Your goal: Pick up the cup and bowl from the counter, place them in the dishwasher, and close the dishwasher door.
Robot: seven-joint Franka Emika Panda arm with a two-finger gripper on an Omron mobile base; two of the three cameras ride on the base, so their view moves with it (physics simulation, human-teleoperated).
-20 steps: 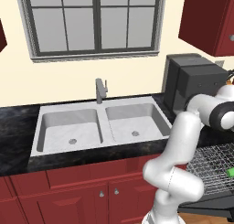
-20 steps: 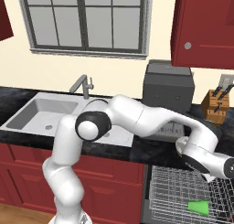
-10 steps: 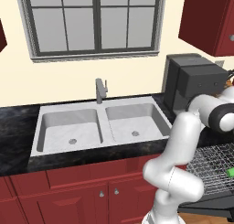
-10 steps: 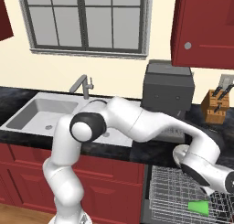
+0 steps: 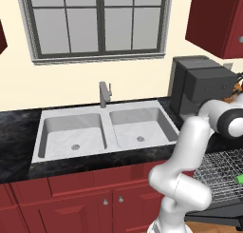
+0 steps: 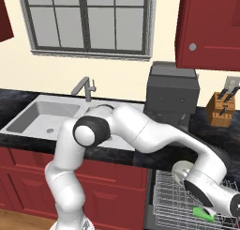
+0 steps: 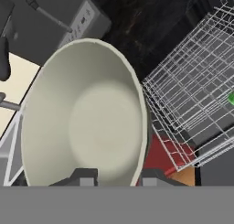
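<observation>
A cream bowl (image 7: 87, 113) hangs tilted in the hand view, its lower rim between the finger tips of my gripper (image 7: 119, 177), which is shut on it. It hangs off the edge of the black counter (image 7: 137, 22), beside the dishwasher's pulled-out silver wire rack (image 7: 196, 81). The green cup (image 6: 204, 212) lies in that rack (image 6: 171, 196), and it also appears at the right edges as the cup (image 5: 239, 179) and the cup (image 7: 231, 98). My arm (image 6: 206, 194) reaches low over the rack from the left.
A dark grey coffee machine (image 6: 171, 90) stands on the counter (image 6: 220, 140) behind the rack, with a knife block (image 6: 222, 107) to its right. The steel double sink (image 5: 102, 132) and its faucet lie to the left. Dark red cabinet fronts (image 5: 80, 194) run below.
In the right base view the arm's hand has sunk lower and to the right, closer over the wire rack. The cup in the rack has not moved.
</observation>
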